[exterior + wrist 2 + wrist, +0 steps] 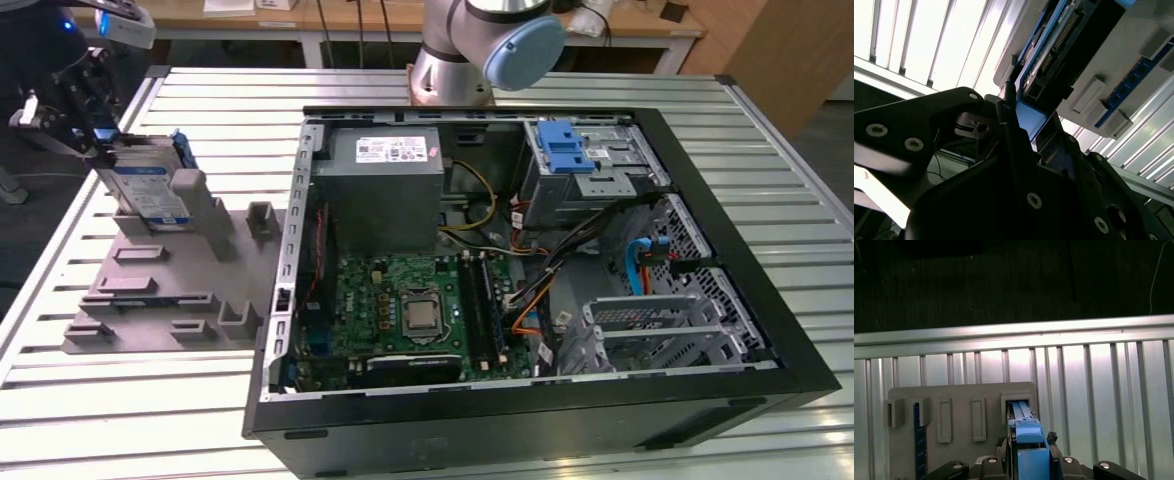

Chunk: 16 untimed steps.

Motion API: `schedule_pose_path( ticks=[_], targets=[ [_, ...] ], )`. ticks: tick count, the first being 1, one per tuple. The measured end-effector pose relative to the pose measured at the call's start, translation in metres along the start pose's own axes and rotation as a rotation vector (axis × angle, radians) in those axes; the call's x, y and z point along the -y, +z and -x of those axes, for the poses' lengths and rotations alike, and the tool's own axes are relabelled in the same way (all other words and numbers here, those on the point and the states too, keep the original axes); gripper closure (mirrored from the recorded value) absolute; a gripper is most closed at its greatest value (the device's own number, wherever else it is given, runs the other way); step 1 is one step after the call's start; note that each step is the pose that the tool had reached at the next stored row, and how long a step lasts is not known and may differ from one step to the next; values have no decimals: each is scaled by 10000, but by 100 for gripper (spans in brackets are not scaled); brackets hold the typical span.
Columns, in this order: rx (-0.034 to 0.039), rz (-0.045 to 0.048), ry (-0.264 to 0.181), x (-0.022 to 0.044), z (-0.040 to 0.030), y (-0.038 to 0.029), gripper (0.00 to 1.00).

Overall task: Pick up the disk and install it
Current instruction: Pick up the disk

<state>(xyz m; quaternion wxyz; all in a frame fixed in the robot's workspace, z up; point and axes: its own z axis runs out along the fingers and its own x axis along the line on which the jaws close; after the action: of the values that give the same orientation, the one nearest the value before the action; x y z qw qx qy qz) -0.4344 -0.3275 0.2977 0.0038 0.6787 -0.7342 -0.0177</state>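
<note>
Claw (96, 135) clenched on disk (150, 188): silver-grey slab, white-and-blue label, blue carrier frame, standing upright in grey holder (160, 290) on table (134, 400).

Table (134, 420) layout
The computer case (534, 425) was set at the exterior view's right, the fixture plate (147, 300) beside it; the disk (154, 195) was stood upright in the plate.

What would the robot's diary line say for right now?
pincer: shut on disk | disk: upright at grey holder | computer case: open | install: not yet done
</note>
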Motion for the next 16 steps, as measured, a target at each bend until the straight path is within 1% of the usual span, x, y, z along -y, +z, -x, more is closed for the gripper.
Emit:
schedule_pose_path(
  ticks=[4,5,16],
  targets=[
    [-1,-1,0,0,1,-6,56],
    [-2,2,0,0,1,-6,51],
    [-2,0,0,1,0,36,51]
  ],
)
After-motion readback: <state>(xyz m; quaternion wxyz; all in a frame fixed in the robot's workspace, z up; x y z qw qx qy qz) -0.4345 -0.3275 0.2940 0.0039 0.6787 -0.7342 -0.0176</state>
